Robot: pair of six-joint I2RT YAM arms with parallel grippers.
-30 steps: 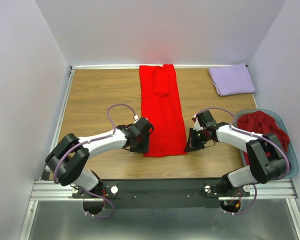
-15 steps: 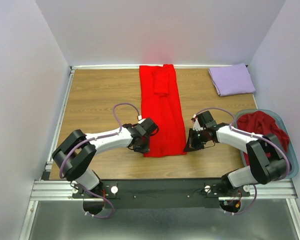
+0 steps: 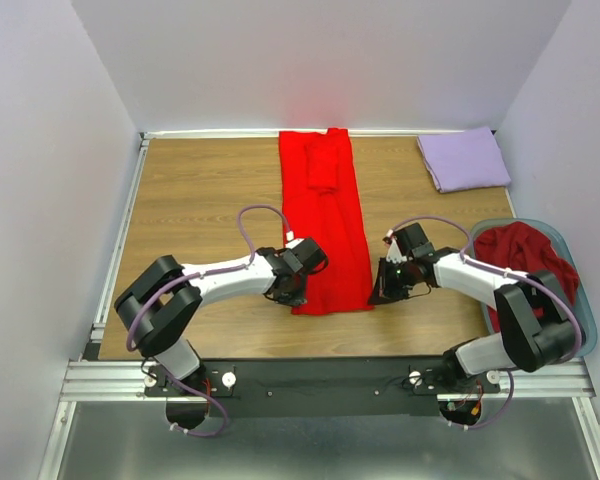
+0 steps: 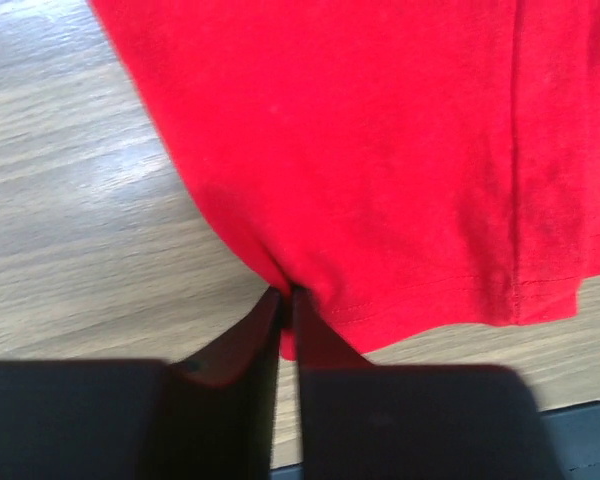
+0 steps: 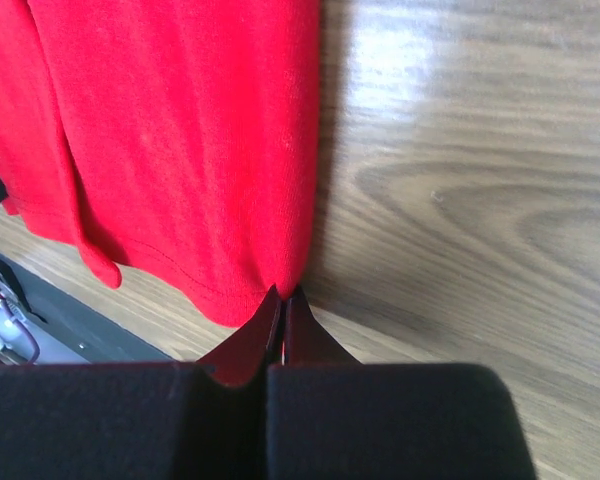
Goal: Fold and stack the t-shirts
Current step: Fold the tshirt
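A bright red t-shirt (image 3: 325,215) lies folded into a long strip down the middle of the table, its hem at the near end. My left gripper (image 3: 295,296) is shut on the hem's left corner; the left wrist view shows the red cloth (image 4: 380,150) pinched between the jaws (image 4: 288,296). My right gripper (image 3: 373,296) is shut on the hem's right corner, also seen in the right wrist view (image 5: 283,295) with the red cloth (image 5: 180,130) above it. A folded lavender t-shirt (image 3: 464,159) lies at the far right. A maroon t-shirt (image 3: 520,255) is bunched in the basket.
The teal-blue plastic basket (image 3: 580,340) stands at the right edge of the wooden table (image 3: 200,190). Grey walls close in the left, right and far sides. A metal rail runs along the near edge.
My left gripper has moved right to the red shirt's near left corner and closed on it. The right gripper has stayed at the right corner.
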